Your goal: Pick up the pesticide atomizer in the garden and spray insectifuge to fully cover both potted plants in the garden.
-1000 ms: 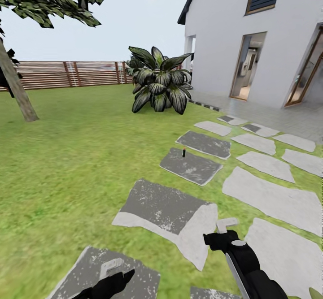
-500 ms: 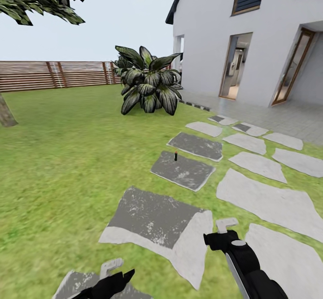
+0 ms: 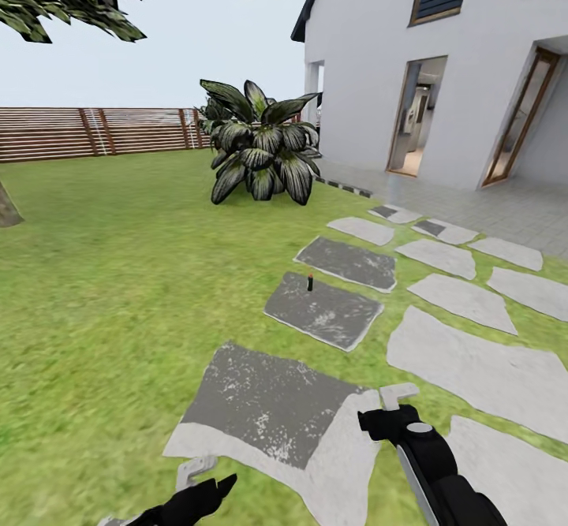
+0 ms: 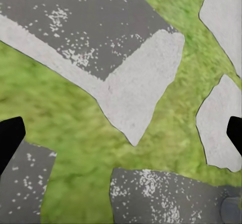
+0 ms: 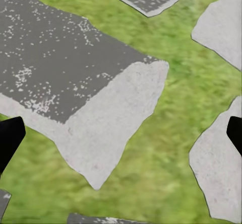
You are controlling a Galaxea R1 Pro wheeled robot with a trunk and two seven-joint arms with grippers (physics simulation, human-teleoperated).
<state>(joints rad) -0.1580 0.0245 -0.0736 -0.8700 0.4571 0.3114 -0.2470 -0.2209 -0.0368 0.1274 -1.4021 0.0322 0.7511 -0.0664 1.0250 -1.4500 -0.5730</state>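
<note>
The pesticide atomizer [image 3: 310, 281], a tiny dark bottle with a red tip, stands upright on a dark grey stepping stone [image 3: 323, 311] a few steps ahead in the garden. My left gripper [image 3: 201, 480] hangs low at the picture's bottom edge, open and holding nothing. My right gripper [image 3: 390, 408] is over the nearest stone [image 3: 268, 408], also open and holding nothing. In each wrist view the black fingertips [image 4: 10, 138] [image 5: 10, 138] sit far apart over grass and paving. The potted plants are in view.
The dark-leaved potted plants stand beyond the stones. A white house [image 3: 442, 76] with open doorways stands at right, behind a paved terrace [image 3: 505, 210]. A slatted wooden fence [image 3: 95, 132] closes the lawn at the back. A tree trunk [image 3: 6, 210] is at far left.
The whole view has swung to the right and moved forward a little, so tree and potted plants slid left and the stones came nearer. Both arms hold the same pose.
</note>
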